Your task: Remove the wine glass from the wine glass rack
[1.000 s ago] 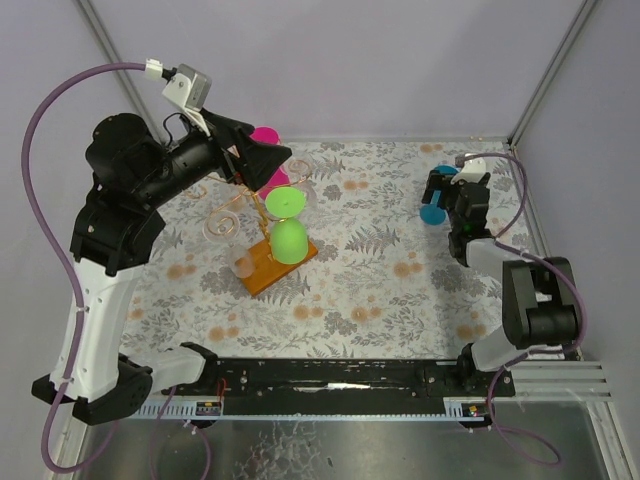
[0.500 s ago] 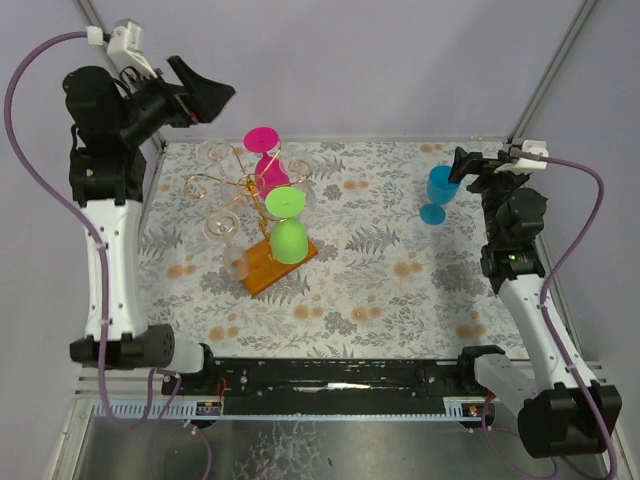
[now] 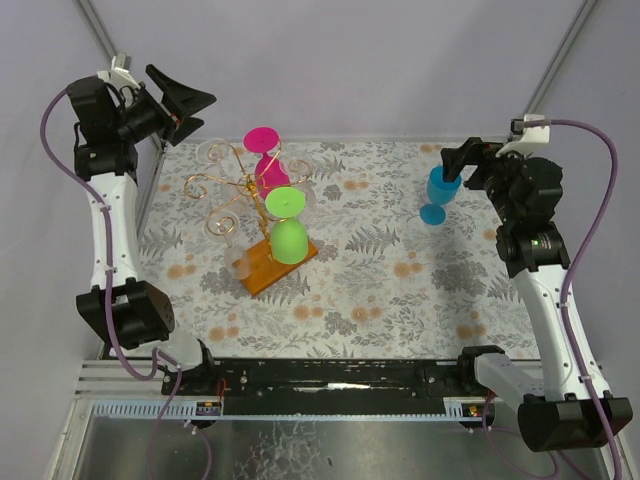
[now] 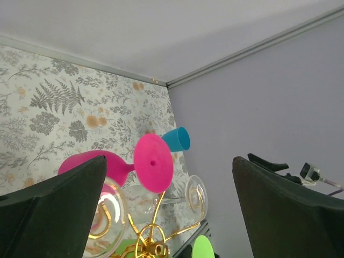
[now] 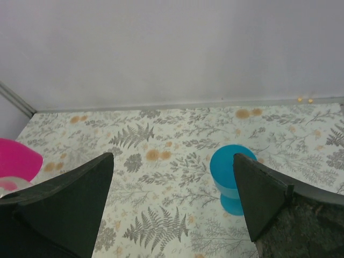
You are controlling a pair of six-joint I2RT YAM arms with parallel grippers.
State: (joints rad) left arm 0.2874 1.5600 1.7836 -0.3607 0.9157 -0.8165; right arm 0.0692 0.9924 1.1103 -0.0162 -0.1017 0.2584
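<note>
Left pincer and right pincer gape empty; green wine glass hangs on wine glass rack.

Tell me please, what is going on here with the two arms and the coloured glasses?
A gold wine glass rack holds a pink glass, a green glass and clear ones, hanging upside down. A blue glass stands upright on the table, close to the right gripper. The left gripper hovers high beside the rack. Both are open and empty.
</note>
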